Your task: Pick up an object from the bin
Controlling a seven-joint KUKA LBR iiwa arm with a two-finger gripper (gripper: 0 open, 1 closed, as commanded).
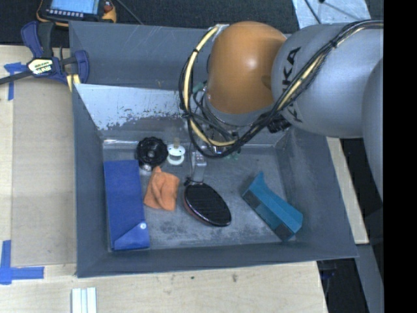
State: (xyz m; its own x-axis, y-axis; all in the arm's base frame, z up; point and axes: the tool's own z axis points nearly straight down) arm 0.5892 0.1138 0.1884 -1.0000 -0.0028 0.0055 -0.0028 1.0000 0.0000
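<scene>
The end effector [199,169] hangs at the upper tip of a black oval object [208,205] on the floor of the grey bin [88,240]. I cannot tell whether it is apart or together, since the arm's orange cover [244,64] and cables crowd over it. Just left of the oval lies a crumpled orange cloth [161,191], and beyond that a long blue pouch [125,204]. Up and left of the oval sit a small white piece [175,153] and a black round knob [151,150]. To the oval's right a teal block [273,206] lies aslant.
</scene>
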